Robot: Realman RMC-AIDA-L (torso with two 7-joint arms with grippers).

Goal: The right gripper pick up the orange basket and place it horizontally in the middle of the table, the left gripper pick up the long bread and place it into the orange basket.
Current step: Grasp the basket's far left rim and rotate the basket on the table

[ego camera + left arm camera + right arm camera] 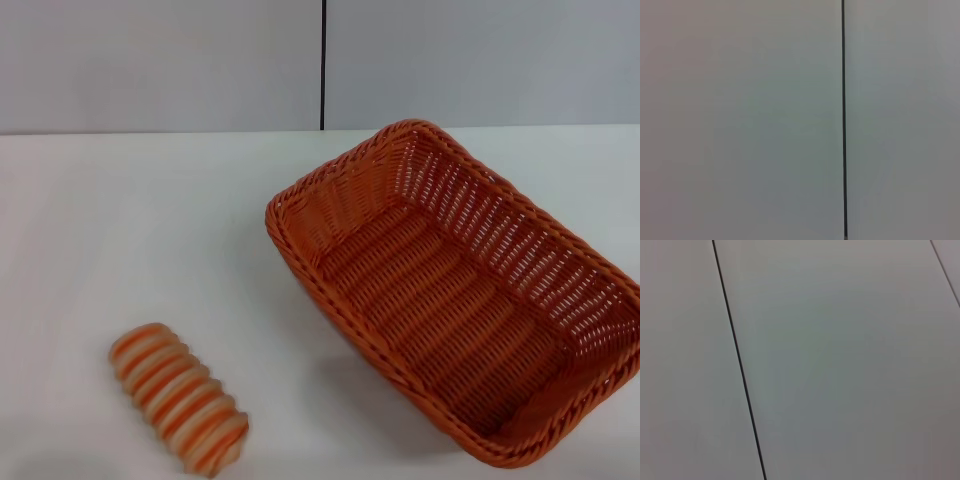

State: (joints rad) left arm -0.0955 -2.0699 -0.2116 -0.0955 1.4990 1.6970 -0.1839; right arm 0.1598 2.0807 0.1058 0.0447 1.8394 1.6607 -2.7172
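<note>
The orange basket [455,290] lies on the white table [130,230] at the right in the head view, turned diagonally, with its far corner up near the back and its near corner at the right front edge. It holds nothing. The long bread [178,397], ridged with orange and cream stripes, lies at the front left of the table, also slanted. Neither the left gripper nor the right gripper shows in any view. Both wrist views show only a grey wall panel with a dark seam.
A grey wall [160,60] with a dark vertical seam [323,60] stands behind the table's far edge. Bare tabletop lies between the bread and the basket and along the left and back.
</note>
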